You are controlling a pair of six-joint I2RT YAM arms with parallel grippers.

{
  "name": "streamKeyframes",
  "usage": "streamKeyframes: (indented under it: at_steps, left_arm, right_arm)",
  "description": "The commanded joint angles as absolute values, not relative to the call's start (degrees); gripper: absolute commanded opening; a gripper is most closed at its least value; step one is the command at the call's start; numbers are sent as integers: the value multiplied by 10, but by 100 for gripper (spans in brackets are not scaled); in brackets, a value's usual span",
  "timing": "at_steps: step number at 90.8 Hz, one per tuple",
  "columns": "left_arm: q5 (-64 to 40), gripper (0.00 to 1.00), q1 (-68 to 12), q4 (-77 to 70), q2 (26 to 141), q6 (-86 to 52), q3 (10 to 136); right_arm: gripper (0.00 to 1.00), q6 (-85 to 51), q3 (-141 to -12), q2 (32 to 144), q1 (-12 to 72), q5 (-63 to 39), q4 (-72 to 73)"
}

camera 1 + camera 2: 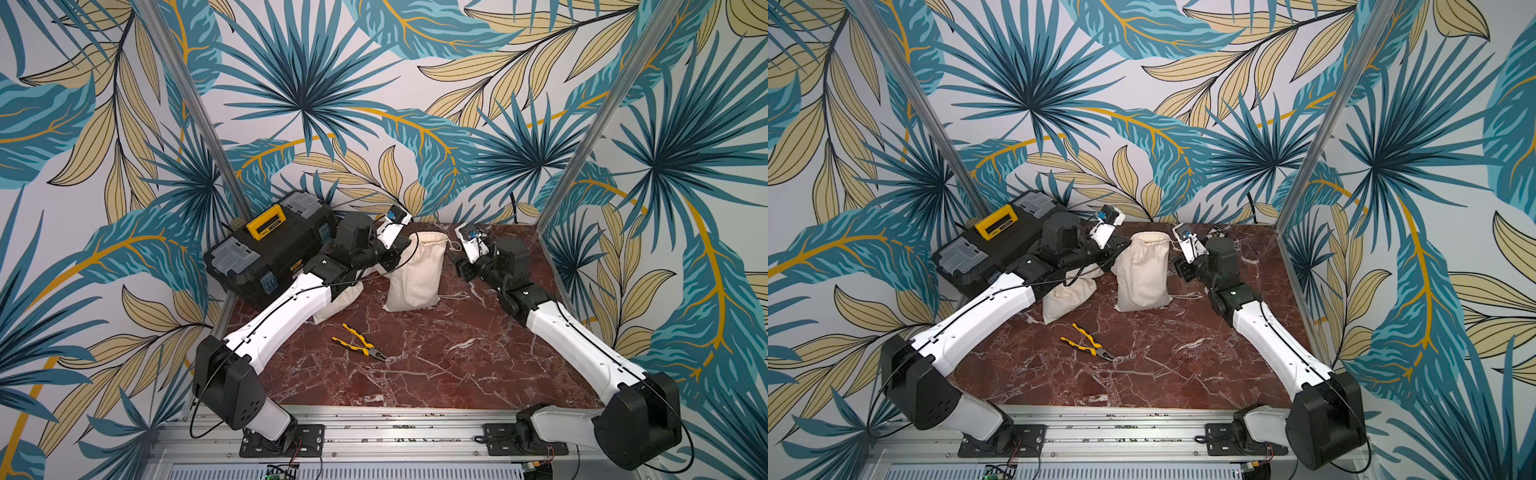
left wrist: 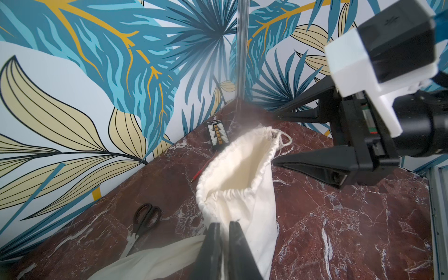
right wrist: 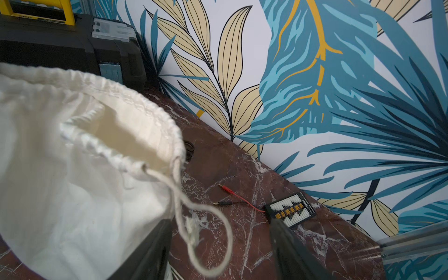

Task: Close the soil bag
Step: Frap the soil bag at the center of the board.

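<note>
The soil bag point(image 1: 415, 270) point(image 1: 1144, 270) is a cream cloth drawstring sack standing upright at the back of the marble table, its mouth point(image 2: 238, 164) gathered only partway and still gaping. My left gripper point(image 2: 224, 225) is shut at the bag's side just under the rim, with a thin white strip between its jaws; I cannot tell whether that strip is cloth or cord. My right gripper point(image 3: 220, 219) point(image 2: 276, 139) is open on the bag's other side. The loose drawstring loop point(image 3: 191, 228) hangs between its fingers, touching neither.
A second cream sack point(image 1: 340, 303) lies under my left forearm. A black and yellow toolbox point(image 1: 270, 245) stands at the back left. Yellow pliers point(image 1: 357, 340) lie mid-table. Black scissors lie by the second sack, and behind the bag is a small connector board point(image 3: 291, 211) with red and black leads point(image 3: 232, 194).
</note>
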State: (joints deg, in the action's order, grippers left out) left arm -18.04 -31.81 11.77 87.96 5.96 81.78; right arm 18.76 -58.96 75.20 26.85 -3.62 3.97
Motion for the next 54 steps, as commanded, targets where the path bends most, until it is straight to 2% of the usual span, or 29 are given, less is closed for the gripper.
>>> streamKeyframes:
  at_steps: [1,5,16,29,45,54]
  left_arm:
    - [-190,12,-319,105,866,58,810]
    - [-187,12,-318,103,866,59,808]
    - [-148,12,-317,107,866,62,804]
    - [-73,7,-304,115,866,49,787]
    - [-51,2,-254,87,870,2,741]
    - [-33,1,-246,85,875,2,738]
  right_arm:
    - [55,194,-609,763,266,-70,31]
    - [43,192,-617,767,266,-87,21]
    - [0,176,-624,758,265,-71,5]
    - [0,148,-590,687,258,-5,24]
    - [0,104,-563,594,246,55,24]
    - [0,82,-551,560,244,45,27]
